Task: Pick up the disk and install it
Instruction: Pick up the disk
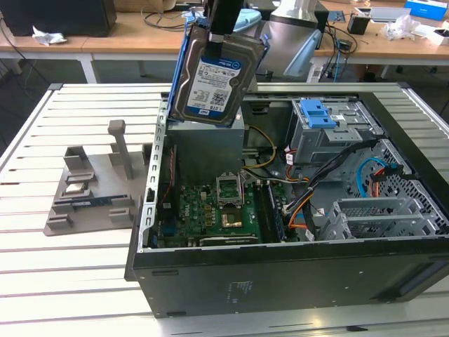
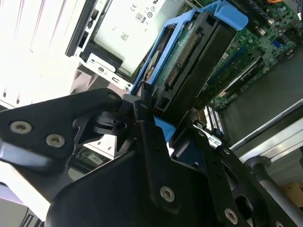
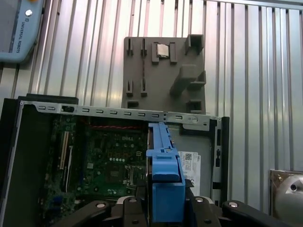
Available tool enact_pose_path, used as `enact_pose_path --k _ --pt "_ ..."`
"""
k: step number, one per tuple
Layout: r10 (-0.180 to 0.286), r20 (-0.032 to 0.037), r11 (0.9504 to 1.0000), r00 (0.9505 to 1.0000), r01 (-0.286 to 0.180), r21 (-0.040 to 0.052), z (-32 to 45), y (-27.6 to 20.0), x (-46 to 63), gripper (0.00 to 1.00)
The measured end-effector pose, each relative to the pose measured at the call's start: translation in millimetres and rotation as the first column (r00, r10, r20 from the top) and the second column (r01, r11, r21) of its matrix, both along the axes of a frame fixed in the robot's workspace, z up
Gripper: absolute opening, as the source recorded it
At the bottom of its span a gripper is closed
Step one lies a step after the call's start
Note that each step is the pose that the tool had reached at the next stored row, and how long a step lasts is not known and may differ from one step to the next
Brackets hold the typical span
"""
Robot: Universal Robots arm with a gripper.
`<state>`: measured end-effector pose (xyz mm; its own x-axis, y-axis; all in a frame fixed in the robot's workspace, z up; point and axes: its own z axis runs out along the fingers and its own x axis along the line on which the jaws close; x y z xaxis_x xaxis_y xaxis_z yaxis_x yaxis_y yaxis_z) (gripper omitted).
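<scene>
The disk (image 1: 210,81), a silver hard drive with a white-and-blue label and blue side rails, hangs tilted in the air above the open computer case (image 1: 280,274). My gripper (image 1: 219,35) is shut on its upper edge. The disk is over the grey power-supply box (image 1: 207,144), apart from it. In the second wrist view the black fingers (image 2: 142,118) clamp the disk (image 2: 189,61) by its blue rail. In the first wrist view the blue rail (image 3: 164,175) stands edge-on between the gripper (image 3: 165,205) links, with the motherboard (image 3: 109,161) below.
A drive cage with a blue latch bracket (image 1: 319,112) sits at the back of the case on the exterior view's right, with cables (image 1: 309,189) beside it. A grey fixture (image 1: 95,186) holding small parts lies on the slatted table (image 1: 42,267) at the exterior view's left.
</scene>
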<state>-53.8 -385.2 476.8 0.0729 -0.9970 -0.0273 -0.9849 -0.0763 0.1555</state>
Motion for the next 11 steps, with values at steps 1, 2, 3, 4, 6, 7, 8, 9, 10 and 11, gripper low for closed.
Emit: enact_pose_path --k 1,2,3,4,6,7,8,9,10,11 --pt "0.000 -0.0004 1.0000 1.0000 0.000 0.0000 0.0 0.0 2.0 0.37" --pt "0.000 -0.0011 1.0000 1.0000 0.000 0.0000 -0.1 0.0 5.2 0.37" --pt "0.000 -0.0016 1.0000 1.0000 0.000 0.0000 -0.1 0.0 8.2 0.37" --pt "0.000 -0.0022 1.0000 1.0000 0.000 0.0000 -0.1 0.0 11.7 0.37" --pt "0.000 -0.0028 1.0000 1.0000 0.000 0.0000 -0.1 0.0 15.3 0.37" --pt "0.000 -0.0030 1.0000 1.0000 0.000 -0.0001 -0.1 0.0 16.7 0.37" --pt "0.000 -0.0034 1.0000 1.0000 0.000 0.0000 -0.2 0.0 19.4 0.37" --pt "0.000 -0.0040 1.0000 1.0000 0.000 0.0000 -0.2 -0.1 22.1 0.37" --pt "0.000 -0.0047 1.0000 1.0000 0.000 -0.0001 -0.2 -1.0 25.1 0.37" --pt "0.000 -0.0052 1.0000 1.0000 0.000 0.0000 -0.3 -3.8 27.3 0.37"
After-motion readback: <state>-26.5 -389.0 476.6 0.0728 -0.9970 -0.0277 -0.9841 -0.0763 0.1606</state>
